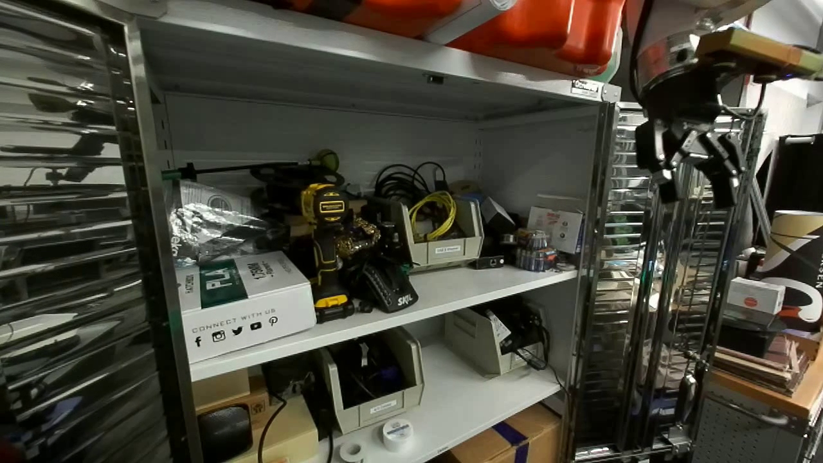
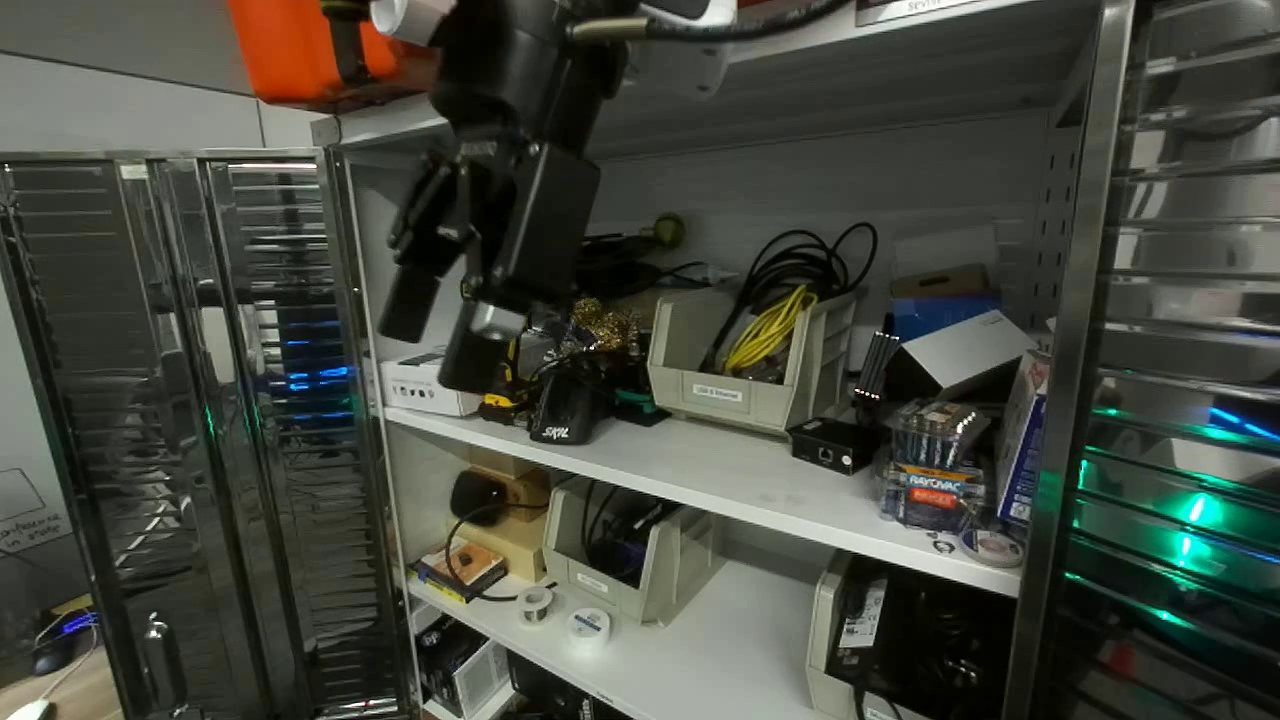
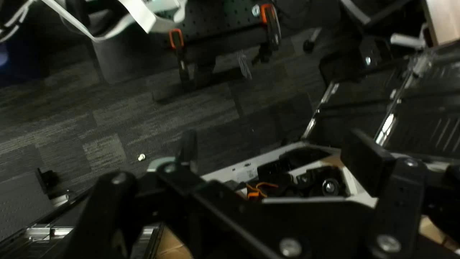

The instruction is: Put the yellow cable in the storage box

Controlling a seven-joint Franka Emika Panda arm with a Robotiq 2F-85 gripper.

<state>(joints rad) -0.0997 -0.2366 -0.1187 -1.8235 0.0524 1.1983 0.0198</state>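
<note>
Presently: gripper (image 1: 697, 190), jaws spread wide on air; yellow cable (image 2: 765, 338) in beige bin (image 2: 755, 408); carton (image 1: 257, 307) reads "CONNECT WITH US"; black device (image 1: 388, 284) reads "SKIL"; battery pack (image 2: 930, 478) reads "RAYOVAC".

Workshop or lab, by look: open metal cabinet (image 1: 540, 145), drill (image 1: 326, 254), SKIL gear (image 1: 389, 286), labelled bins (image 2: 765, 407), battery packs (image 2: 933, 485) on shelves (image 1: 463, 287). Thin boards (image 1: 759, 365) stacked by near edge of wooden tabletop (image 1: 809, 392).
</note>
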